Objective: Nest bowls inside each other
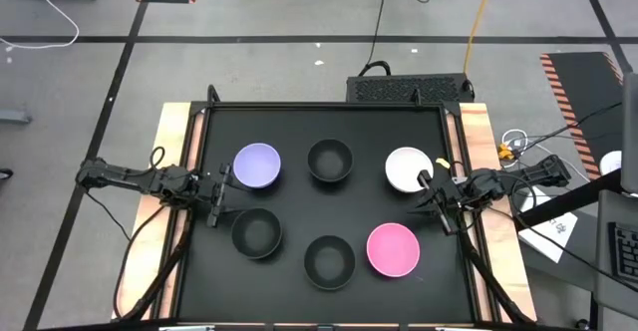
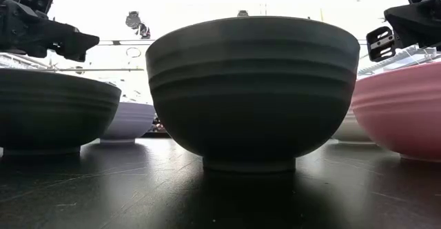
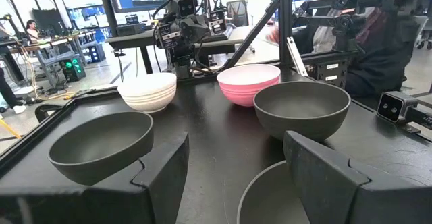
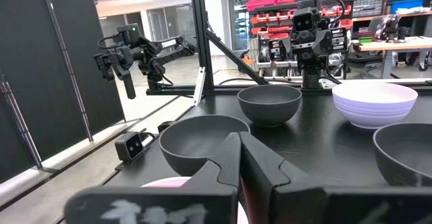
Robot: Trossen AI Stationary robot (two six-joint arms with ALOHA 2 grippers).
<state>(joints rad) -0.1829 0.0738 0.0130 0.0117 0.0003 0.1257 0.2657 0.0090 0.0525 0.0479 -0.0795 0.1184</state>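
Six small round bowls sit separate on the black table [image 1: 324,122], none nested yet. Left gripper [image 1: 217,196] hovers spread wide at the left edge by the lavender-purple bowl [image 1: 256,165]; right gripper [image 1: 439,206] is pressed together at the right edge beside the white bowl [image 1: 407,168].

Past the closed right gripper [image 4: 241,158], three black bowls [image 4: 269,104] and a lavender bowl [image 4: 373,103] sit apart on the black table [image 4: 317,143].

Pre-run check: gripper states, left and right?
Left gripper: open, holding nothing, at the table's left edge.
Right gripper: shut, empty, beside the white bowl.
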